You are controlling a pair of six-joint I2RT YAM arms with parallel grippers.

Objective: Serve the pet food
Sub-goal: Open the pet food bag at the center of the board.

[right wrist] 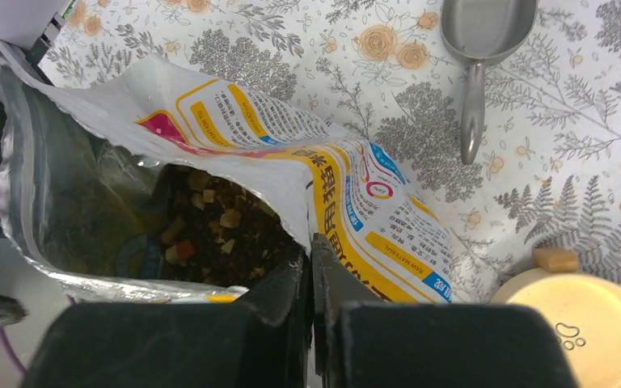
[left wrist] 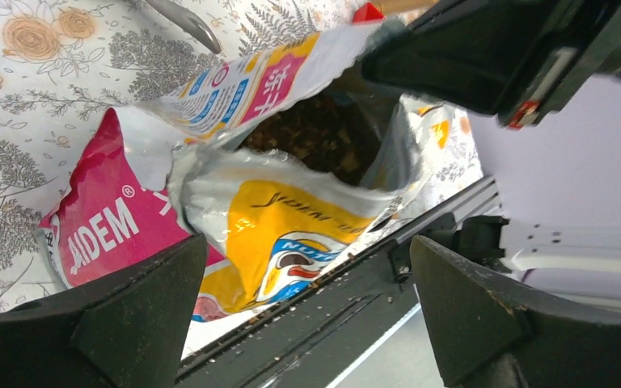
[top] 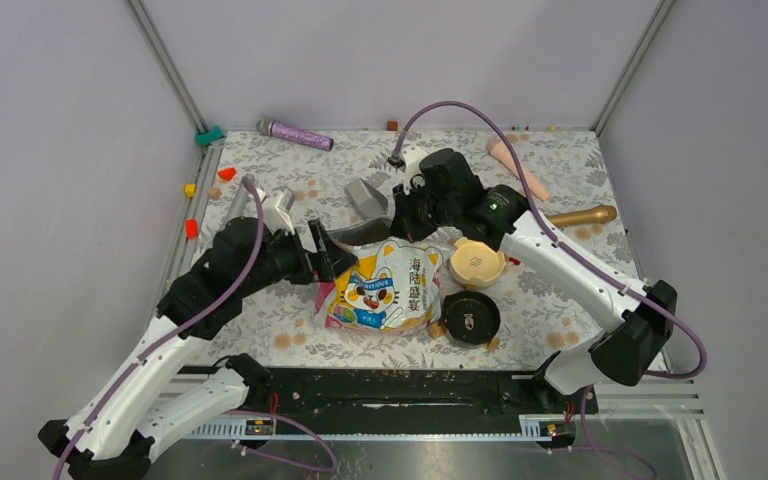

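Standing at the centre of the floral tablecloth (top: 560, 170), the pet-food bag (top: 385, 290) has its torn mouth facing up.

**Markings**
- Front panel, top view: a cartoon cat on a yellow field with the large characters "海陆盛宴" beside it.
- Pink panel, left wrist view: white capitals "AIDEM" followed by a registered-mark symbol.
- A blue banner under the cat carries lettering that is only partly visible and cannot be read.
- Back panel, right wrist view: blocks of small print in framed boxes, too small to read.

**Pet food**
- The pet food (right wrist: 218, 230) sits inside the bag, a dark loose heap with tan and orange pieces showing through the open mouth.

**Grippers**
- The left gripper (left wrist: 307, 250) has its fingers spread wide. The bag lies ahead of them and neither finger touches it.
- The right gripper (right wrist: 311, 250) has its fingers pressed together on the upper lip of the bag mouth, pinching the film and holding that edge up.

**Nearby items**
- A grey metal scoop (right wrist: 485, 32) lies on the cloth beyond the bag.
- A tan bowl (top: 477, 262) with a paw-print mark stands just right of the bag.
- A black round dish (top: 470, 317) sits nearer the arm bases.
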